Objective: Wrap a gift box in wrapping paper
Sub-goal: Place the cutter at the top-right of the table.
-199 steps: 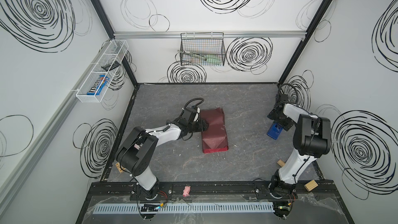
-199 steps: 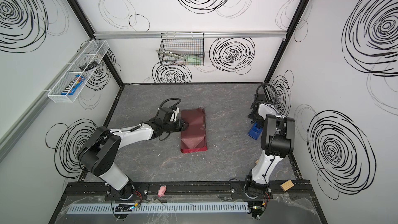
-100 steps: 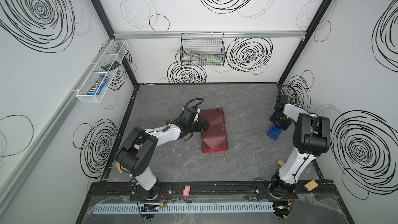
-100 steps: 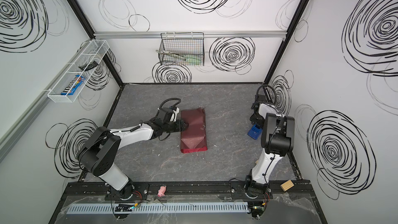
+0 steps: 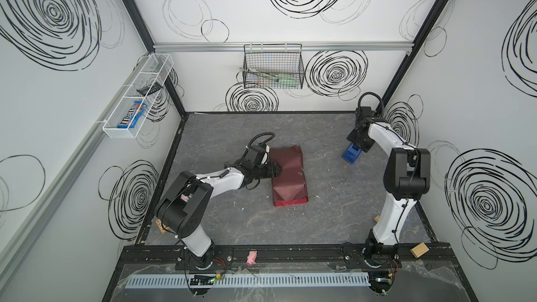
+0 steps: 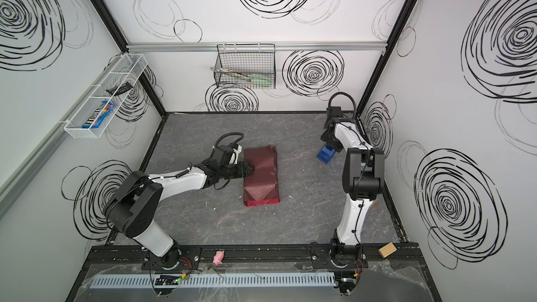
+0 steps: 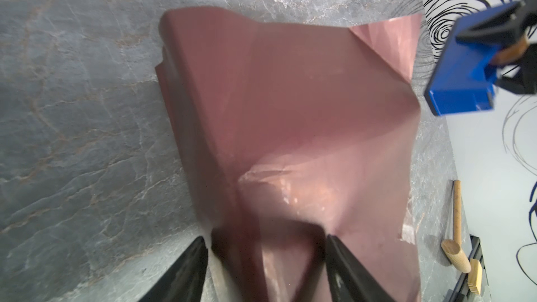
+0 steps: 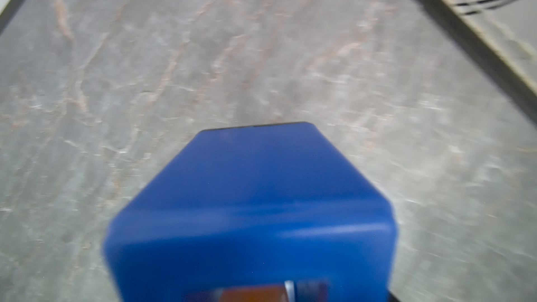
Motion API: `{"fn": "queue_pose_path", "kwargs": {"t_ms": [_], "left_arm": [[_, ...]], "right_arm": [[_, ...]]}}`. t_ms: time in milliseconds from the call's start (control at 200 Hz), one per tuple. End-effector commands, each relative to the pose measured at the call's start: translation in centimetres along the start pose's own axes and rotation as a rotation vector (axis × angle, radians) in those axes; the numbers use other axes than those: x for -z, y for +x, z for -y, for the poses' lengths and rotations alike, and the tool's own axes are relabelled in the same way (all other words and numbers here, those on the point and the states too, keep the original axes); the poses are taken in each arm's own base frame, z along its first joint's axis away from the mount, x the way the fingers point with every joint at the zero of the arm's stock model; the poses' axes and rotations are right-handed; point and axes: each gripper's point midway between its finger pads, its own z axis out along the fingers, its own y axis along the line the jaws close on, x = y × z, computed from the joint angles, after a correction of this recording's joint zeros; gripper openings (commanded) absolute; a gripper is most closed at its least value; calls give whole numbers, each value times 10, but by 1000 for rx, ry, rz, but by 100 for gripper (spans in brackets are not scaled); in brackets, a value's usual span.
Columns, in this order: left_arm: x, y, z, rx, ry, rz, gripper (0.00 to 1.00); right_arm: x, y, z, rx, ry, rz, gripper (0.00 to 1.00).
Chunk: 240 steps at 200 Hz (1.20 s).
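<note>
Inspecting the work piece first: the wrapping paper lies near the middle of the worktop, folded round a low oblong form that I take to be the gift box. No bare box surface shows in any view. The paper is thin, creased and light. I judge it will dent, tear or slide over the box if pulled by a loose edge. The end nearer the arm bases is tucked into a triangular flap; the far end stands loose and flared. Best hold, in my judgement: across a box-backed side, where cardboard stiffens the sheet, not on the free flaps.

My left tool is placed so: its two fingers sit either side of the paper-covered edge, pressed in on it. My right tool is clamped on the blue tape dispenser, well apart from the parcel toward the right wall, tilted and apparently off the surface. It is hard, rigid plastic: low risk.

Room: white enclosure walls with black swirl marks, a wire basket on the back wall, and a white wire shelf on the left wall. Worktop: grey, marbled, flat and matte. Small items: a wooden mallet and a wooden block near the right arm's base, away from the parcel.
</note>
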Motion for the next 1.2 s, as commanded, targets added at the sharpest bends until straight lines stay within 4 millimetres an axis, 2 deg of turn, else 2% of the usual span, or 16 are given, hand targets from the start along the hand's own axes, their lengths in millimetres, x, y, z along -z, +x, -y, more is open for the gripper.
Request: {"fn": "queue_pose_path", "kwargs": {"t_ms": [0, 115, 230, 335, 415, 445, 465, 595, 725, 826, 881, 941, 1041, 1076, 1141, 1196], "left_arm": [[1, 23, -23, 13, -78, -65, 67], [2, 21, -22, 13, -75, -59, 67], [2, 21, -23, 16, -74, -60, 67], [1, 22, -23, 16, -71, -60, 67], [0, 22, -23, 20, -68, -64, 67], [0, 23, -23, 22, -68, -66, 67], [-1, 23, -23, 22, -67, -65, 67], [-1, 22, -22, 22, -66, -64, 68], [0, 20, -23, 20, -69, -61, 68], [1, 21, -23, 16, -70, -62, 69], [2, 23, -24, 16, -74, -64, 69], [2, 23, -24, 14, -76, -65, 69], [2, 22, -23, 11, -72, -64, 69], [1, 22, -22, 9, -69, -63, 69], [1, 21, -19, 6, -60, -60, 70], [0, 21, -18, 4, -53, -61, 70]], "right_arm": [[-17, 10, -19, -10, 42, -63, 43], [-40, 19, -34, -8, 51, -118, 46], [-50, 22, -39, -12, 46, -129, 51], [-49, 18, -39, -9, 54, -115, 68], [-40, 9, -42, 12, 36, -78, 86], [-33, 2, -43, 17, 25, -56, 97], [-30, -2, -43, 20, 19, -45, 100], [-4, -22, -42, 43, -51, -9, 97], [19, -25, -34, 83, -169, -3, 97], [43, -9, -35, 142, -398, 6, 97], [63, 1, -37, 168, -559, 13, 97], [79, 10, -30, 177, -680, 28, 97], [94, 27, -22, 193, -801, 49, 99], [94, 35, -20, 196, -820, 36, 100], [96, 47, -24, 196, -903, -6, 92], [93, 54, -28, 181, -962, -47, 80]]}}
